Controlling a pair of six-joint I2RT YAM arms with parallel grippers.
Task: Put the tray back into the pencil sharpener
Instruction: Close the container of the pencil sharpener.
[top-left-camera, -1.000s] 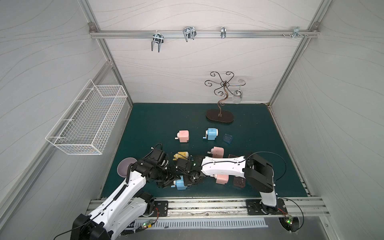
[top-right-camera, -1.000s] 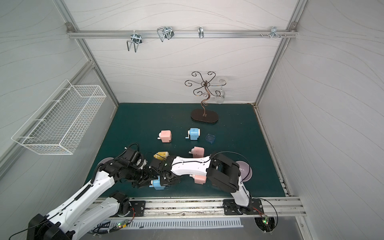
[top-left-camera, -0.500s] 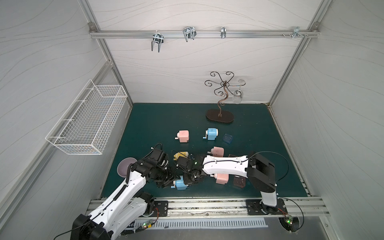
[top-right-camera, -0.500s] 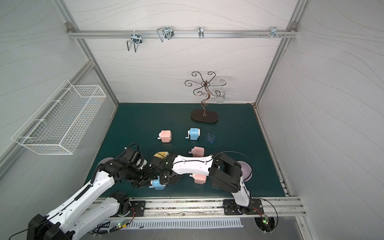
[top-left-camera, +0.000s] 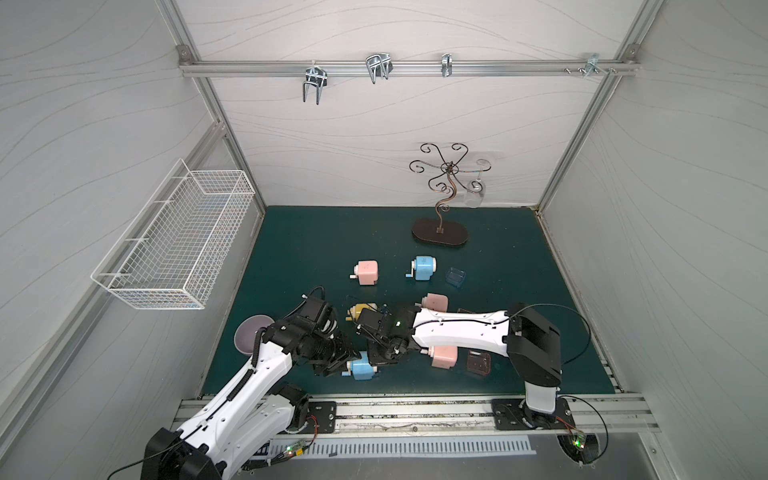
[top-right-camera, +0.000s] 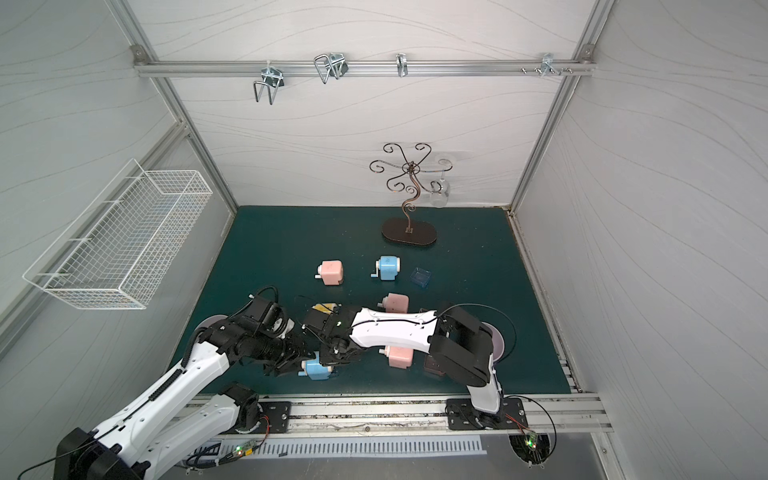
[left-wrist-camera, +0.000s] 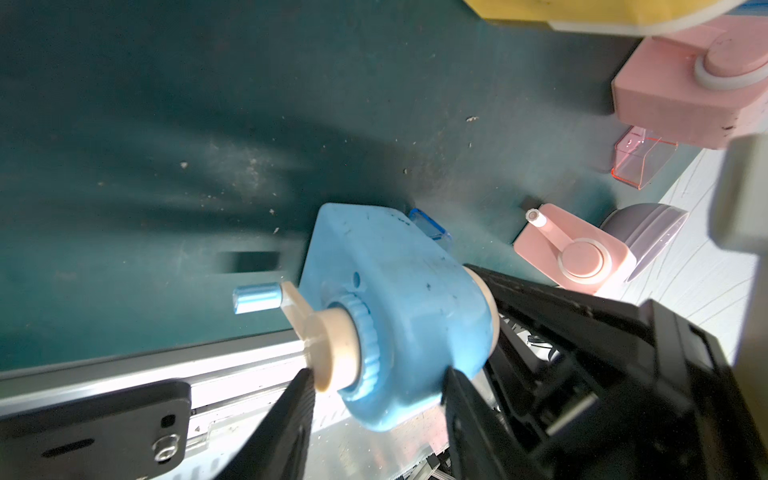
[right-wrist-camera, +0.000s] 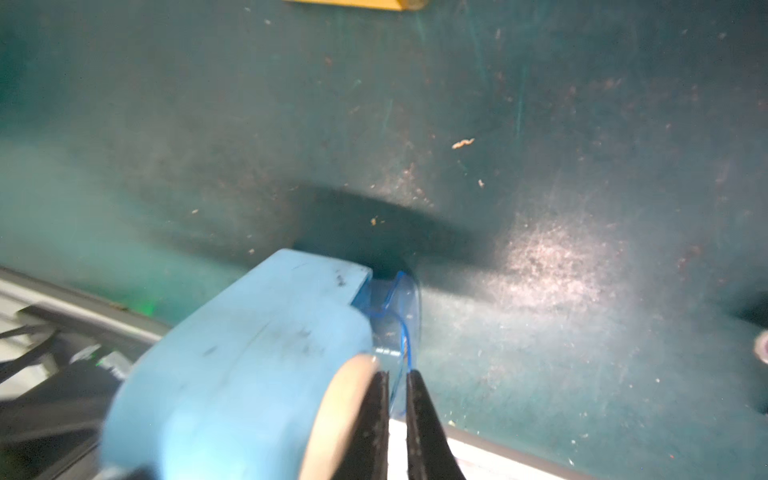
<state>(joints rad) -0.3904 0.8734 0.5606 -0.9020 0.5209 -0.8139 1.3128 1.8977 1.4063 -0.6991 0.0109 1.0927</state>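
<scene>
Bench (top-left-camera: 316, 249): green mat. Both arms meet near its front edge.

Sharpener (left-wrist-camera: 395, 299): blue, between the two sets of fingers. The left fingers (left-wrist-camera: 286, 419) clamp it across the body, one beside the crank hub and one on the opposite flank.

Tray (right-wrist-camera: 392, 324): clear blue, in the slot on the sharpener's side facing the right fingers. Not flush; a strip stands proud of the body.

Right fingers (right-wrist-camera: 424, 424): nearly pressed together, pinching the tray's thin outer wall in the slit between them.

Step in hand, as I judge it: seat the tray fully.
- Left fingers brace the body square, so the push does not rotate it.
- Push straight along the slot. A cocked tray will likely jam, and the thin wall may flex.
- Pressing flat on the tray's outer face may work better than dragging it by the wall.
- Stop when the face sits level with the body.
</scene>
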